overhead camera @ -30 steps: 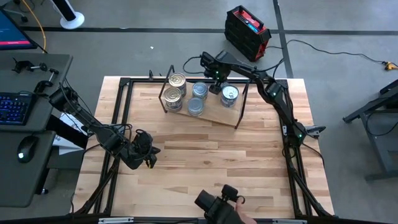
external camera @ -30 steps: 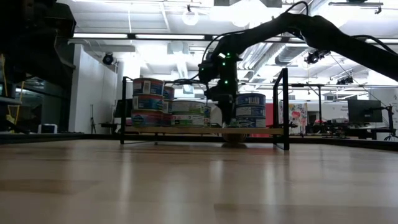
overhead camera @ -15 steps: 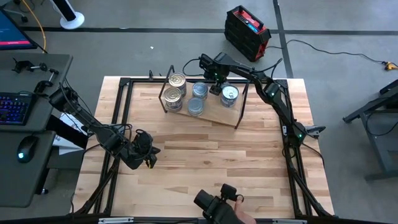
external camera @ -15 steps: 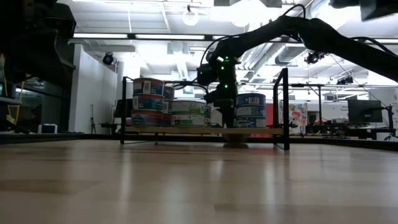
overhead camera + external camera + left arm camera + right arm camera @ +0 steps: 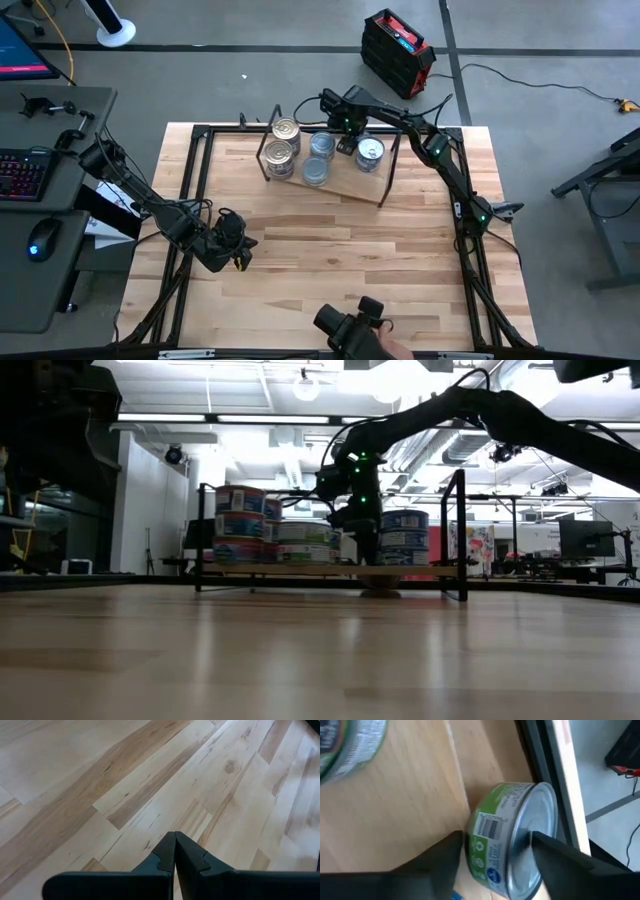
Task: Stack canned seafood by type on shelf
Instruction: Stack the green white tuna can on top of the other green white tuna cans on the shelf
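**Q:** At the far edge of the table, what is hard to make out?

**A:** From overhead, the right gripper (image 5: 335, 118) covers part of the low light-wood shelf with thin black wire uprights (image 5: 352, 181), hiding whatever sits directly beneath it. Its wrist view shows a small flat round tin with a green label and shiny silver lid (image 5: 512, 837) between the two dark fingers (image 5: 559, 860), jaws standing wide on either side of it. Contact looks likely on the lid side, though I cannot tell whether it is truly clamped.

**Q:** How many stacks of tins show?

**A:** Five tops from above: two gold-lidded stacks (image 5: 284, 131) at the shelf's left end, two silver-blue stacks (image 5: 320, 145) in the middle, one larger silver-topped stack (image 5: 369, 151) to the right. The level view shows stacks about three tins high, but the arm crosses the middle, so no exact total.

**Q:** And the other arm?

**A:** The left gripper (image 5: 236, 250) hangs over bare light-wood tabletop (image 5: 150, 785) near the left side, fingers pressed together, holding nothing.
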Controlling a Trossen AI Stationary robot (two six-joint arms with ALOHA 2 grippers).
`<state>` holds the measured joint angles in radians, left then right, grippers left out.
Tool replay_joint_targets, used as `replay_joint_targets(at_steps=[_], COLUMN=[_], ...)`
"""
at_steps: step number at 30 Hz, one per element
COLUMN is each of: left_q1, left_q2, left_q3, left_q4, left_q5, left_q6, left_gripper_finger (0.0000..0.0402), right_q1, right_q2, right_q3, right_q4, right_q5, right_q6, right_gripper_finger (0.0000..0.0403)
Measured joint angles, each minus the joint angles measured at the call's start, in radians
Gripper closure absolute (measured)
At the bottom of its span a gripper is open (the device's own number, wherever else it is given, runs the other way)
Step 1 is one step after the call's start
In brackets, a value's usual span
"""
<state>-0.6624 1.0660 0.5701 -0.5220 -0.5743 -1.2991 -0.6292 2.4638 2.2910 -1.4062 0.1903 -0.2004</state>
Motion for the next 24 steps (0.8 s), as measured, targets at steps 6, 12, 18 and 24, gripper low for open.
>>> replay_joint_targets(at_steps=[6,12,18,24], left_q1=[0.0,0.0,0.0,0.0], left_q2=[0.0,0.0,0.0,0.0], left_q3=[0.0,0.0,0.0,0.0], left_q4=[-0.001,-0.002,-0.007,-0.015], left_q5=[0.0,0.0,0.0,0.0], left_q6=[0.0,0.01,0.013,0.034], left_gripper_finger=[0.0401,0.0401,0.0401,0.0401], right_q1=[0.006,0.016,0.025,0.021], right_q2=[-0.001,-0.001,0.004,-0.033], right_q3=[-0.001,-0.002,0.031,0.047], right_q4=[-0.018,-0.021,-0.031,0.001], right_q5=[0.025,0.053,0.075,0.109], right_q6=[-0.009,-0.015,-0.026,-0.036], right_gripper_finger=[0.0286,0.0301,0.0301,0.0316])
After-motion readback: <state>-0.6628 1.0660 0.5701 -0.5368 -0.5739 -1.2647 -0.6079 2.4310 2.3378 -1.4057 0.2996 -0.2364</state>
